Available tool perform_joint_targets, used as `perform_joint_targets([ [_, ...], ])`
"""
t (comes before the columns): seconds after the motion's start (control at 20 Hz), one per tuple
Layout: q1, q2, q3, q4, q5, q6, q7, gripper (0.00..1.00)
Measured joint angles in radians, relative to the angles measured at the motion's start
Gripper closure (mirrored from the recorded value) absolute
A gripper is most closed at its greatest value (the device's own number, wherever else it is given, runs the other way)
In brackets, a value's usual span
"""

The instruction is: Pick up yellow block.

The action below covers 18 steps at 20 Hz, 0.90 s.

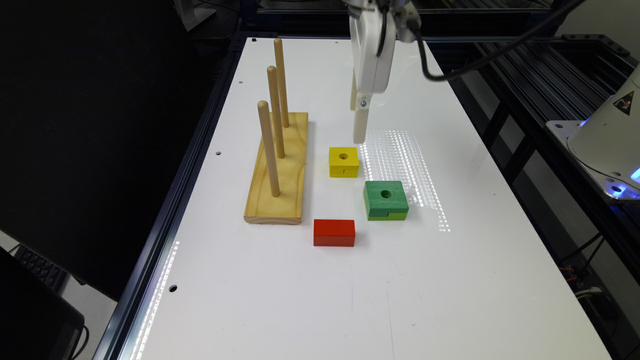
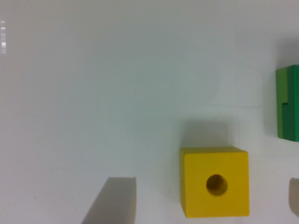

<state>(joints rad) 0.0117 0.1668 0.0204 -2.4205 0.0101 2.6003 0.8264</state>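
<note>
yellow block, gripper open above

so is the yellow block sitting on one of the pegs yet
No, the yellow block lies flat on the white table, beside the wooden peg base and apart from it.

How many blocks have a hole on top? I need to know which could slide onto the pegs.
2. The yellow block sits beside the wooden peg stand, just below the gripper. The green block lies toward the exterior view's right. The red block shows no hole.
</note>
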Motion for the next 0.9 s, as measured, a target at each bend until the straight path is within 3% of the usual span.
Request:
perform_joint_targets([
  [0.2,0.001,0.017,0.001,0.001,0.0,0.02,0.0,0.0],
  [0.6,0.002,0.017,0.013,0.01,0.0,0.02,0.0,0.0],
  [0.9,0.002,0.02,0.016,0.013,0.0,0.02,0.0,0.0],
])
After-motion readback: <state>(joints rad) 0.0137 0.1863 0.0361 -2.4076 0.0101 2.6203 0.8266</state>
